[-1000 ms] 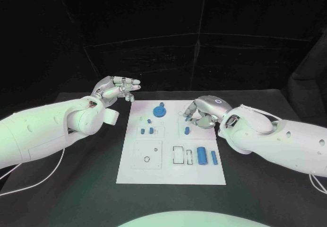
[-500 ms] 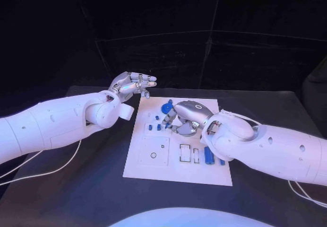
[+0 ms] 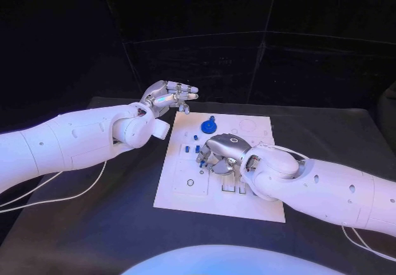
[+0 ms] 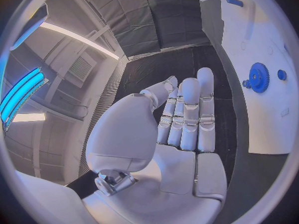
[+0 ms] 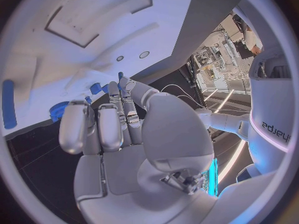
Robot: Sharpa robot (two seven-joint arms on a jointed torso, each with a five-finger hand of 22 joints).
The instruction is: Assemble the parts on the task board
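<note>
A white board (image 3: 216,197) is seen lying flat in the middle of the black bench (image 3: 99,229). Small blue parts are seen on the far half of the board. A round blue gear (image 3: 209,127) with a little knob is found near the far edge, and small blue pegs (image 3: 188,149) are lined up just to the left of the right robot hand. A long blue bar (image 5: 7,103) is seen lying flat on the board in the right wrist view.

The left robot hand (image 3: 171,95) is held up in the air past the board's far left corner, well apart from the parts. Its fingers are stretched out side by side with the thumb beside them, and nothing is held in it.

The right robot hand (image 3: 224,153) is lowered over the middle of the board, with its back turned up. Its fingers (image 5: 112,115) are bent down toward the small blue parts. A small blue peg is seen pinched between the fingertips.
</note>
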